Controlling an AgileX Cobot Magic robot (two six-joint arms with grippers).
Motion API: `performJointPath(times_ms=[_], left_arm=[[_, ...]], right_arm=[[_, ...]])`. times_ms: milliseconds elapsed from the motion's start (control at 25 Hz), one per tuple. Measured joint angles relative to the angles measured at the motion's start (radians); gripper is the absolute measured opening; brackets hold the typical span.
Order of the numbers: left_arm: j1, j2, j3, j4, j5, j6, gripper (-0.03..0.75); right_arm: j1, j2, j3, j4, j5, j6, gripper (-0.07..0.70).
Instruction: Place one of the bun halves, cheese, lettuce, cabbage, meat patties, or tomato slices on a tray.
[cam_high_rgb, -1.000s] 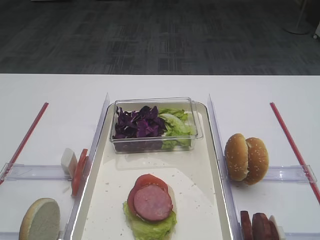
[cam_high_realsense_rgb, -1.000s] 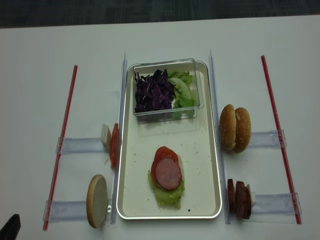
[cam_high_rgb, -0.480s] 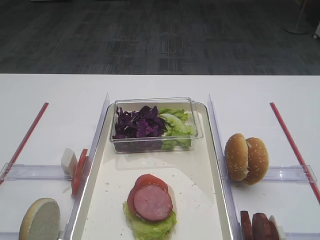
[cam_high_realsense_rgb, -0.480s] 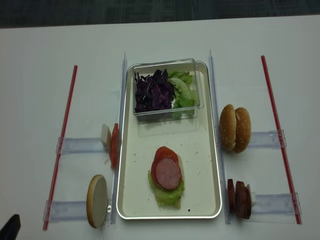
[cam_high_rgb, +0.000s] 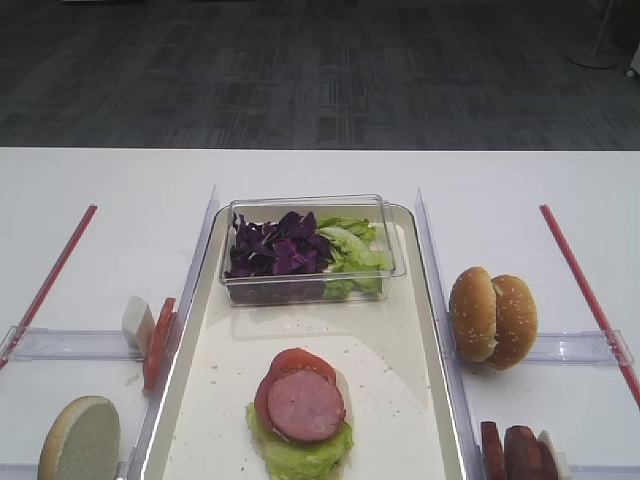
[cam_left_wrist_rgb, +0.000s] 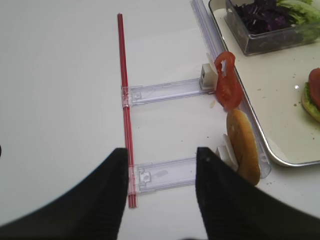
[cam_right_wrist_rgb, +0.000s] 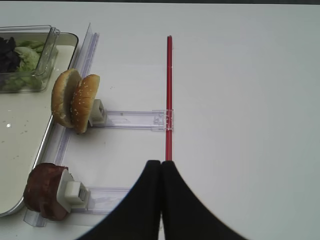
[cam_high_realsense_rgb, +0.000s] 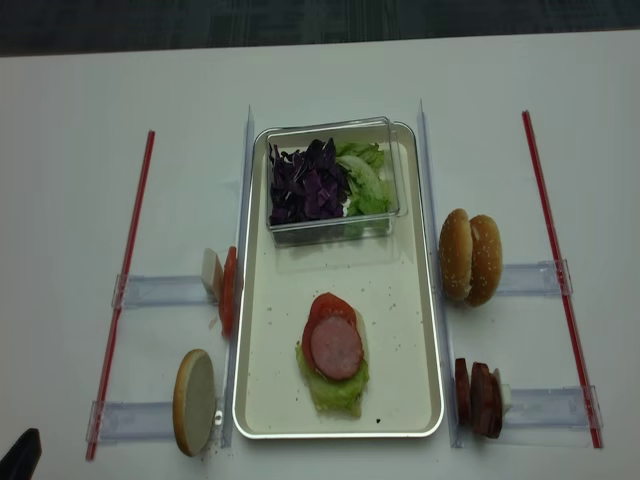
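Looking down from the first exterior high view, the tray (cam_high_rgb: 420, 350) runs lengthwise away from the camera along the middle of the white worktop (cam_high_rgb: 120, 190). A clear plastic box (cam_high_rgb: 310, 250) sits at its far end, cabbage (cam_high_rgb: 275, 250) on its left and lettuce (cam_high_rgb: 352, 250) on its right. At the near end a meat patty (cam_high_rgb: 305, 405) lies flat on a tomato slice (cam_high_rgb: 290, 362) over a green leaf. Two seeded bun halves (cam_high_rgb: 492, 317) stand on edge just right of the tray; no tool shows here.

From the right wrist view, the right tool (cam_right_wrist_rgb: 161, 170) is closed and empty, its tips pressed together beside a red strip (cam_right_wrist_rgb: 169, 90). The upright bun halves (cam_right_wrist_rgb: 75, 102) are well off to its left, cut faces towards each other, with the standing meat patties (cam_right_wrist_rgb: 42, 197) nearer the camera.

From the left wrist view, the left tool (cam_left_wrist_rgb: 160, 165) is open with nothing between its fingers. A bun half (cam_left_wrist_rgb: 243, 147) stands on edge to its right against the tray rim, and a tomato slice (cam_left_wrist_rgb: 226, 86) stands upright farther on.

From the realsense exterior view, the tray's long axis runs top to bottom, the stack (cam_high_realsense_rgb: 335, 350) is in its lower half and the box is at the top. A tomato slice (cam_high_realsense_rgb: 210, 272) stands left of the tray.
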Motion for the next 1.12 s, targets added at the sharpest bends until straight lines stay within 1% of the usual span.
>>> performJointPath(times_ms=[1120], left_arm=[[0.0,0.0,0.0,0.0,0.0,0.0,0.293]], right_arm=[[0.0,0.0,0.0,0.0,0.0,0.0,0.036]])
